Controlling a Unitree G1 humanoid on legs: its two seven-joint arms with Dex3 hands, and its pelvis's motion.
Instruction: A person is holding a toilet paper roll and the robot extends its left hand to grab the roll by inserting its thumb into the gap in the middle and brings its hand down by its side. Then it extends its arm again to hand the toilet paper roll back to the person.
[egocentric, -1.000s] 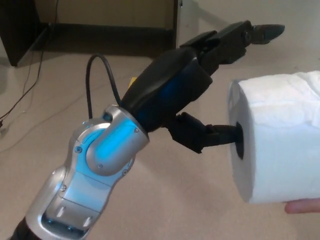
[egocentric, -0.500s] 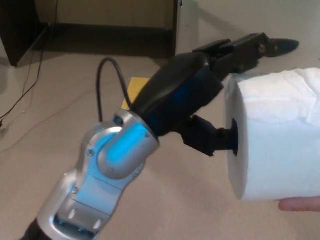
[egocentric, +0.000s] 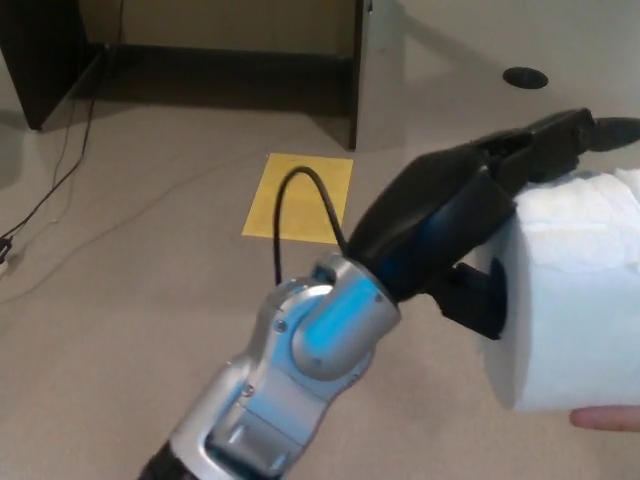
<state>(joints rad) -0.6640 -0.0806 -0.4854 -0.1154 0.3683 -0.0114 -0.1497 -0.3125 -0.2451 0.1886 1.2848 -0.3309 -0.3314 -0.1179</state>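
A white toilet paper roll (egocentric: 575, 300) sits at the right edge of the head view, its core hole facing left. A person's fingertip (egocentric: 605, 418) shows under its lower right edge. My left hand (egocentric: 470, 215) reaches it from the lower left on a silver forearm (egocentric: 300, 370). The thumb (egocentric: 485, 295) is pushed deep into the core hole. The two fingers (egocentric: 555, 145) stretch straight out along the top of the roll, not curled around it. My right hand does not show.
A yellow sheet (egocentric: 310, 180) lies on the beige floor behind my arm. Dark furniture (egocentric: 200, 50) stands along the top, with thin cables (egocentric: 60, 180) trailing at the left. A black round disc (egocentric: 525, 77) lies on the floor at the upper right.
My left hand has pushed forward to the right, and the thumb has gone from the hole's mouth deep into the core. The fingers now lie over the roll's top. The camera has shifted too.
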